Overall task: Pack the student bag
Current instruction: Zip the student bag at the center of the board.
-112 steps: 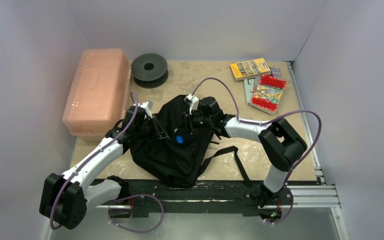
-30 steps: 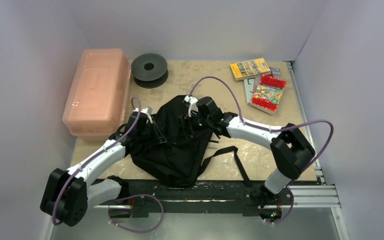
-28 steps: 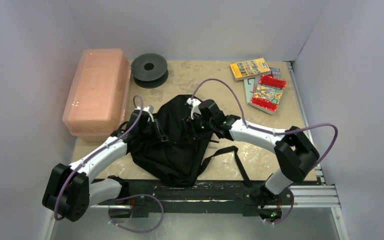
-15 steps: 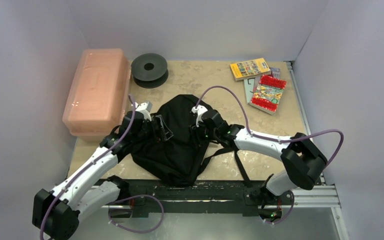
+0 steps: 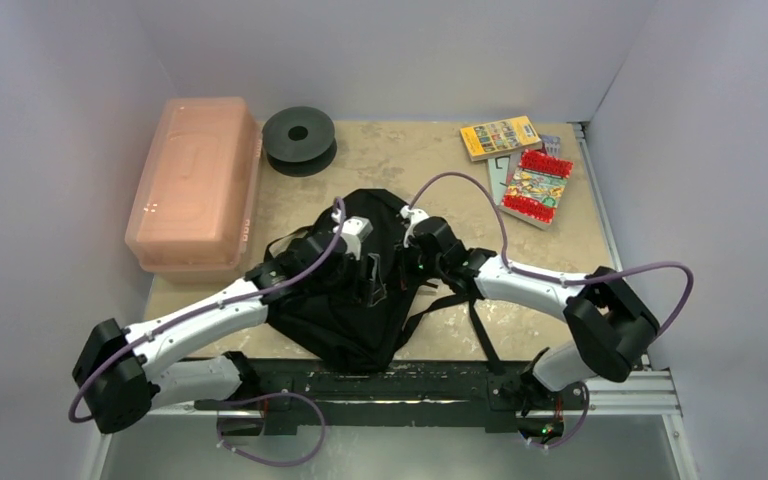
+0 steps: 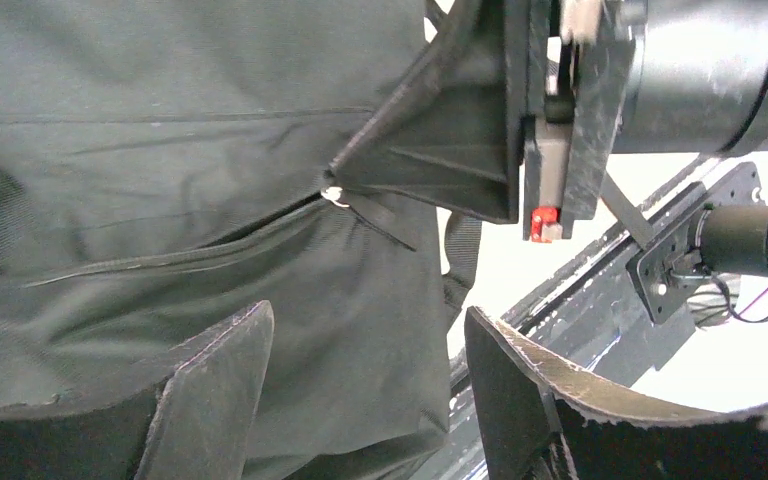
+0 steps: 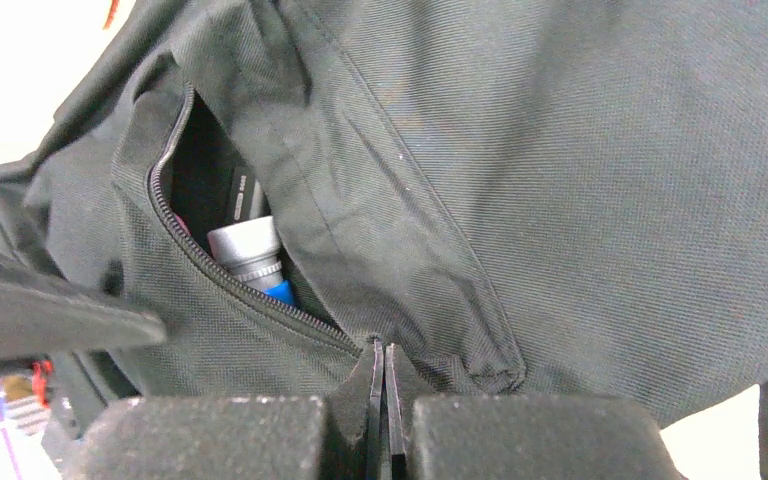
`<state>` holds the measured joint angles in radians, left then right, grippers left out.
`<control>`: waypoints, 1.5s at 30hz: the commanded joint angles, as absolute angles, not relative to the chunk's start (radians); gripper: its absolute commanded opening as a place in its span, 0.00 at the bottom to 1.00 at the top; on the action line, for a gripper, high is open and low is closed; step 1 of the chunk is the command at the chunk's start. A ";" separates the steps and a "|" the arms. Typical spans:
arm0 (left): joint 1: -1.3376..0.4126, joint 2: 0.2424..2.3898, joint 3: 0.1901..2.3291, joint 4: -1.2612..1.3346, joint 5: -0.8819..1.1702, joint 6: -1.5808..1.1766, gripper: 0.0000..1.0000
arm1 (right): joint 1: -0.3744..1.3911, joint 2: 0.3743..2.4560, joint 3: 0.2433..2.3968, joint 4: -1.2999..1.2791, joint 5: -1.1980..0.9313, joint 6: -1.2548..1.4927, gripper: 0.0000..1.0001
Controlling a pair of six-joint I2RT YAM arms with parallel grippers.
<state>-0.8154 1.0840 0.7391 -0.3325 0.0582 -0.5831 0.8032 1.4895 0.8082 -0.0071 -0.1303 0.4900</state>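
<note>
The student bag (image 5: 335, 315) lies as a soft black backpack in the middle of the table. Its front zip pocket (image 7: 210, 215) gapes, showing a silver and blue cylinder (image 7: 250, 255) inside. My right gripper (image 7: 384, 352) is shut at the end of that zip, pinching the bag's fabric, which rises in a tent (image 6: 440, 150) toward it. The zip pull (image 6: 335, 195) hangs just below the tent. My left gripper (image 6: 365, 350) is open above the bag's front, with only cloth beneath its fingers (image 6: 210, 390). From above, the left gripper (image 5: 372, 280) and right gripper (image 5: 407, 270) sit close together over the bag.
A pink translucent box (image 5: 195, 185) stands at the left and a black spool (image 5: 298, 138) at the back. Books (image 5: 500, 137) and a colourful booklet (image 5: 535, 187) lie at the back right. Webbing straps (image 5: 480, 320) trail toward the front rail (image 5: 430, 385).
My left gripper let go near the bag's middle, opened, and swung right over the bag's front. My right gripper slid nearer and shut on the fabric at the zip end.
</note>
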 commanded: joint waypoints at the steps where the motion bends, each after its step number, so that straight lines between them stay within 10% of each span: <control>1: -0.899 1.183 0.835 -0.271 -0.028 -0.525 0.69 | 0.717 1.417 0.776 0.015 -0.267 0.600 0.05; 4: -0.920 1.238 0.847 -0.247 -0.025 -0.518 0.69 | 0.656 1.398 0.761 -0.025 -0.344 0.630 0.36; 12: -0.944 1.374 0.927 -0.289 -0.029 -0.503 0.71 | 0.559 1.296 0.652 -0.039 -0.420 0.701 0.58; 25: -1.011 1.593 1.107 -0.490 -0.198 -0.508 0.40 | 0.471 1.432 0.485 0.278 -0.603 0.798 0.57; 38: -1.032 1.731 1.190 -0.593 -0.236 -0.547 0.36 | 0.473 1.503 0.488 0.335 -0.566 0.782 0.60; 45: -1.032 1.771 1.215 -0.594 -0.216 -0.540 0.51 | 0.476 1.544 0.483 0.412 -0.598 0.808 0.59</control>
